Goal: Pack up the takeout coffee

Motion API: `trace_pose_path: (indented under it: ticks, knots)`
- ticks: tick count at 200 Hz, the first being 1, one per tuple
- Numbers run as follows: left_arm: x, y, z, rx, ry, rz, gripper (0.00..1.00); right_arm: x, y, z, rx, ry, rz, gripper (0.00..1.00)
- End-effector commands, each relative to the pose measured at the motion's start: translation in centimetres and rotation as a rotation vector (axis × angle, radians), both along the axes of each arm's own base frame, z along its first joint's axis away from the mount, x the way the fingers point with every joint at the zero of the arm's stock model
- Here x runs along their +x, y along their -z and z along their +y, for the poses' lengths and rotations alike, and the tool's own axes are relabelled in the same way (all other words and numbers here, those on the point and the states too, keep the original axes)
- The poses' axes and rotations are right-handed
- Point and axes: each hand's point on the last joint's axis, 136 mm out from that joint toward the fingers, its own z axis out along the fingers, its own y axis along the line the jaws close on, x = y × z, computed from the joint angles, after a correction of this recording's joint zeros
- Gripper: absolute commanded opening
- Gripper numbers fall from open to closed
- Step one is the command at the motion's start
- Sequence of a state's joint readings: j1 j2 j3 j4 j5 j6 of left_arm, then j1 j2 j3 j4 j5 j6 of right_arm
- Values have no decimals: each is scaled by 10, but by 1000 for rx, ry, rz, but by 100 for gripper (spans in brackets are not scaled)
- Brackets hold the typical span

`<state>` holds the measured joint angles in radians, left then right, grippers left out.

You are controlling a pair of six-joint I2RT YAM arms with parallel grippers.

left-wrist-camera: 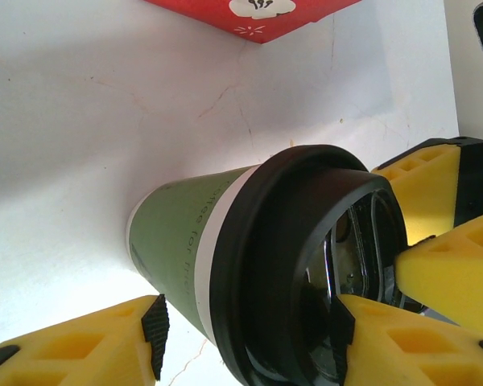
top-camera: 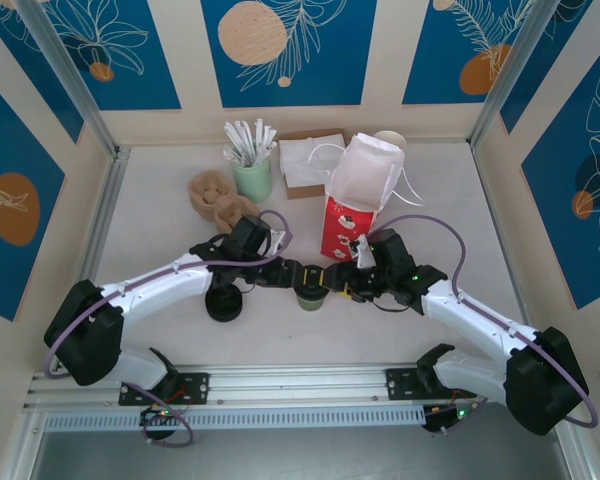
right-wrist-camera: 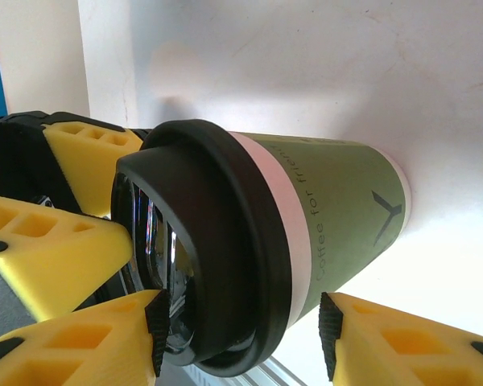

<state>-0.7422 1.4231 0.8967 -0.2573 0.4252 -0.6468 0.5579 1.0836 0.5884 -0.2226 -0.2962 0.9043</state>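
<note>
Takeout coffee stood upright on the table, just in front of the red-and-white bag. Left gripper and right gripper straddled it from opposite sides, fingers half-spread; clamped or just bracketing, couldn't tell. Probably a handover or steadying before bagging.

Table: pale, flat top.
- Far edge: mint cup of white sticks; just right of it, a flat brown-and-white stack; a pale cup further right.
- Left of centre: brown crumpled lump.
- Centre: red-and-white bag, upright, mouth open.
- Toward near edge: low black lids; takeout coffee, upright, black-lidded.
</note>
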Motion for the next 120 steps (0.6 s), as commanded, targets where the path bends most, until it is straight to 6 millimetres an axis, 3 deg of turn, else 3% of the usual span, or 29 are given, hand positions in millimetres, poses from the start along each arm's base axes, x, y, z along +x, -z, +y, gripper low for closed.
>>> trace_pose_path:
  ticks: [1,120]
  knots:
    - [-5,12,3,33,9,16,56,3,-9,4,-3,-17,-35,54]
    - [-11,23,7,31,-1,37,54,-1,9,-3,-45,10,-1,51]
